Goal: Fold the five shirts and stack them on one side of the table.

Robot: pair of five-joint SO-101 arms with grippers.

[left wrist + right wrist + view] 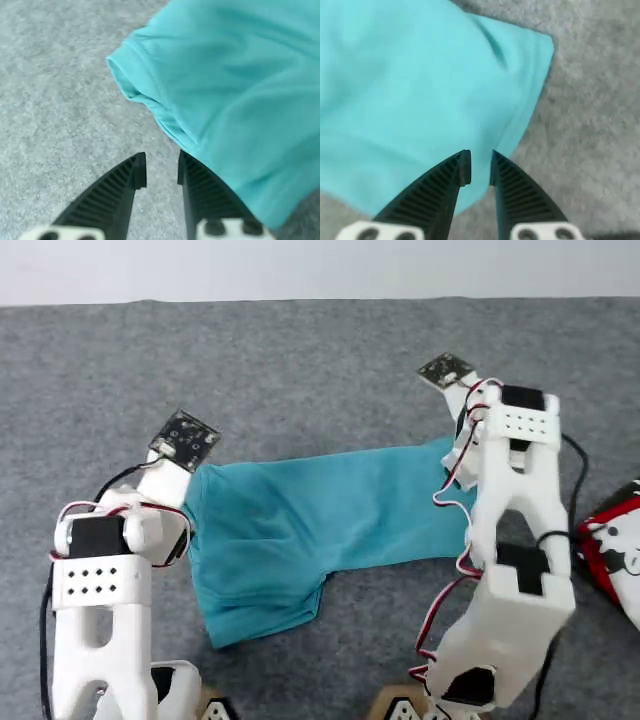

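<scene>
The left gripper has its black ribbed jaws a narrow gap apart, empty, just beside a hemmed corner of the teal cotton shirt, which lies flat on the grey felt table. The right gripper is likewise barely parted and empty, over the shirt's opposite edge.

Covered left to right in grey carpet-like fabric (fuzzy and speckled up close). Backed at the far edge by a plain pale wall. Lit softly, evenly.
</scene>
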